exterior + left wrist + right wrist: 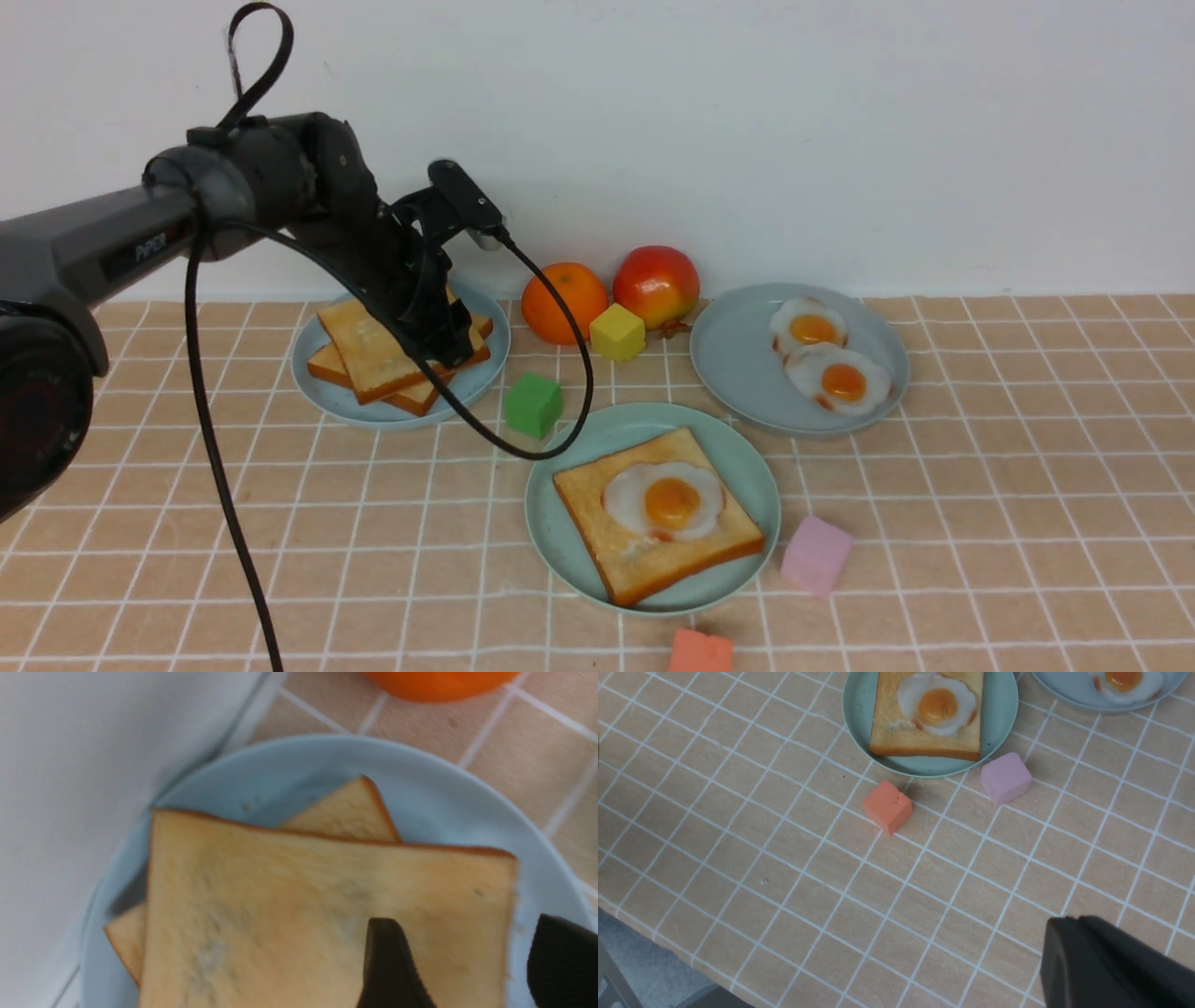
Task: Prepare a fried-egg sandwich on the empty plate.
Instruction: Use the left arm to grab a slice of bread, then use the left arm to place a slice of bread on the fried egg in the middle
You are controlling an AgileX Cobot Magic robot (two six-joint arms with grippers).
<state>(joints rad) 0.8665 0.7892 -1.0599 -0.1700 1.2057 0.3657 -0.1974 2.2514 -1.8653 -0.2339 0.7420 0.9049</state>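
**One slice short: left arm lines up on the top toast**

Nearest me, my right pincer (1106,956) hangs on my side of the round matte mint-teal plate (551,532), well clear of it. Its jaws are together and hold nothing. I judge it is parked there to leave room for the other arm.

Just in front of that plate sits a small orange-red foam cube (700,651), and near its right rim a pale pink cube (815,555); both are clutter, off the plate. On the plate lies a single square golden toast slice (597,541). The glossy white fried egg (665,499) with its orange yolk sits about mid-slice, where a lid of toast would cover it.

Behind the plate to the left stands a green cube (533,404). Behind it to the right is a pale grey-blue plate (738,373) with two more eggs.

Farther back and left of the mint plate, a second pale grey-blue plate (327,397) bears the pair of square golden-brown toast slices (369,355), stacked askew. My left pincer (446,348) hangs over that pair with jaws apart. In the left wrist view one finger (390,961) is over the top slice's face and the other is outside its edge. Nothing is gripped. I read this as lining up to pinch the top slice by its edge, the piece the sandwich lacks.
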